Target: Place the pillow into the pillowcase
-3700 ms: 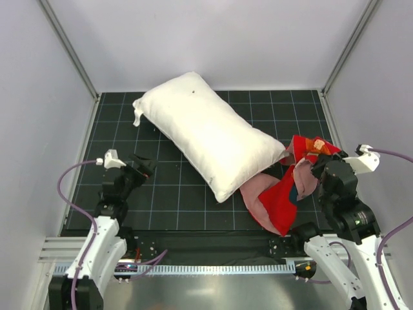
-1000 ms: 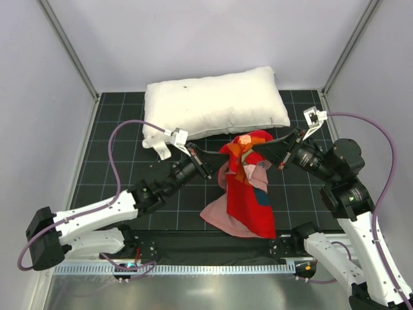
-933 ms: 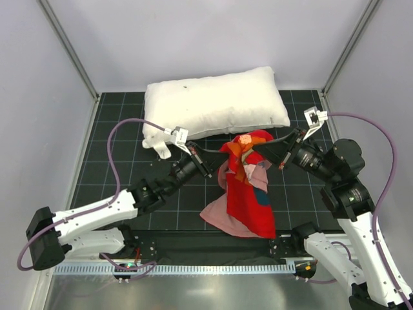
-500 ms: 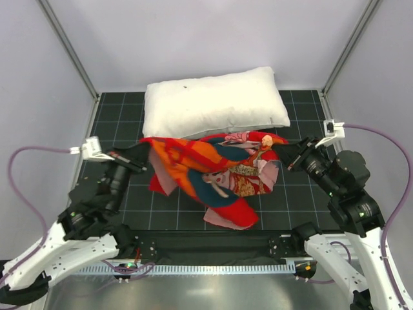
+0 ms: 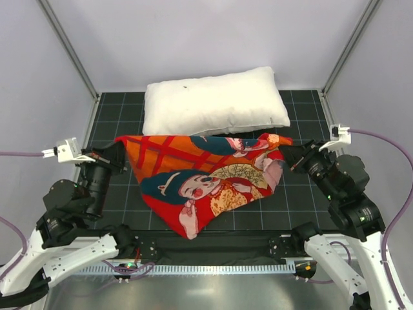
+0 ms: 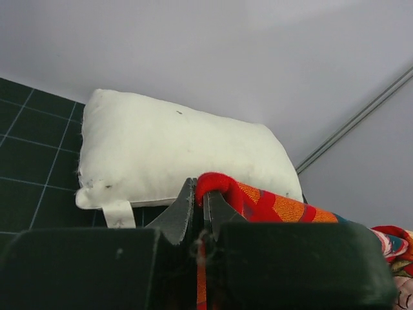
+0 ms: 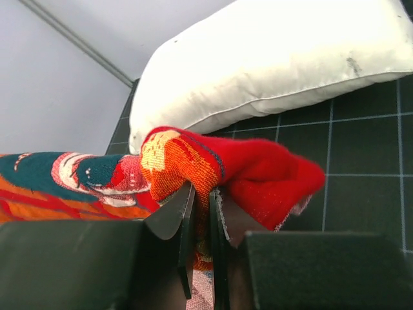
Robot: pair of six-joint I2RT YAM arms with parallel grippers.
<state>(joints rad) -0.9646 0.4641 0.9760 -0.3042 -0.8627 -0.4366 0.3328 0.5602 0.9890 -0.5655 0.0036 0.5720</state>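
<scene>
The pillowcase (image 5: 206,181) is being held spread over the table (image 5: 303,203), a corner pinched tight in each of the L end effector (image 5: 119,151) and R end effector (image 5: 286,155), prob. to expose its opening, w/ the pillow (image 5: 213,102) lying just behind.

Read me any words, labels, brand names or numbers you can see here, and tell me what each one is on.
No readable text anywhere.
The small tag at the corner of the pillow looks plain white in the left wrist view.
The pillowcase carries only pictures, cartoon faces and orange patterns, no letters.
The dark specks on the pillow are marks, not print.
</scene>
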